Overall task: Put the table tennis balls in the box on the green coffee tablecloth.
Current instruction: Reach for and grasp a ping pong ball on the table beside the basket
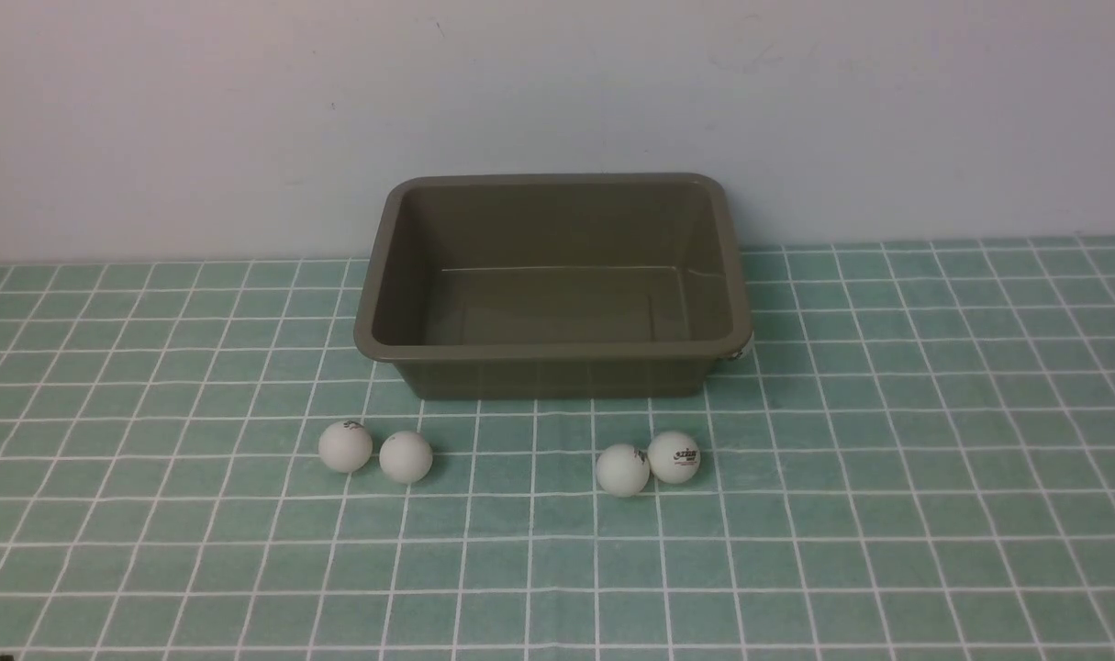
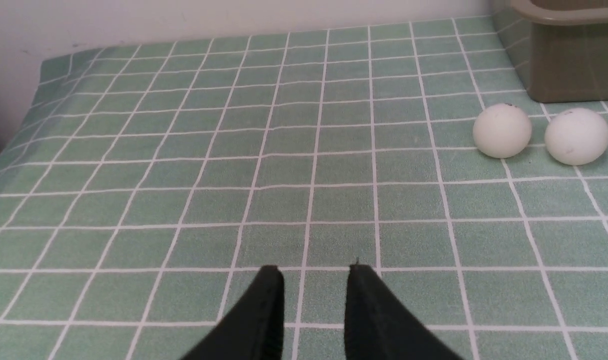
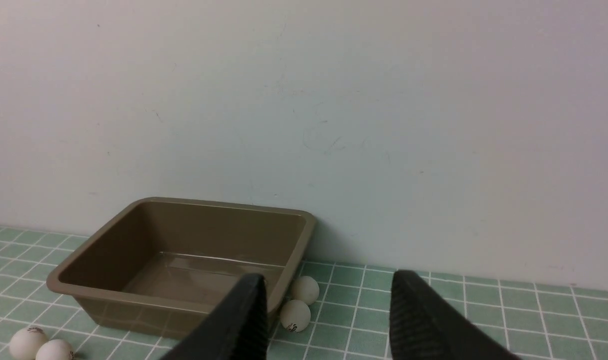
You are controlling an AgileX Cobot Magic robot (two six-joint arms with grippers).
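Several white table tennis balls lie on the green coffee tablecloth [image 1: 887, 514] in front of the box [image 1: 557, 351], which holds nothing. One pair [image 1: 345, 446] [image 1: 406, 456] sits to the left and another pair [image 1: 622, 470] [image 1: 674, 456] to the right. Neither arm shows in the front view. My left gripper [image 2: 315, 270] hovers low over bare cloth, jaws a little apart and holding nothing, with two balls [image 2: 502, 130] [image 2: 577, 136] ahead to one side. My right gripper [image 3: 329, 280] is raised, jaws wider apart and holding nothing, facing the box [image 3: 98, 295] and two balls [image 3: 305, 289] [image 3: 294, 315].
A plain pale wall [image 1: 557, 92] rises directly behind the box. The cloth's left edge [image 2: 13, 145] drops off in the left wrist view. A corner of the box [image 2: 569, 55] stands just beyond the left pair of balls.
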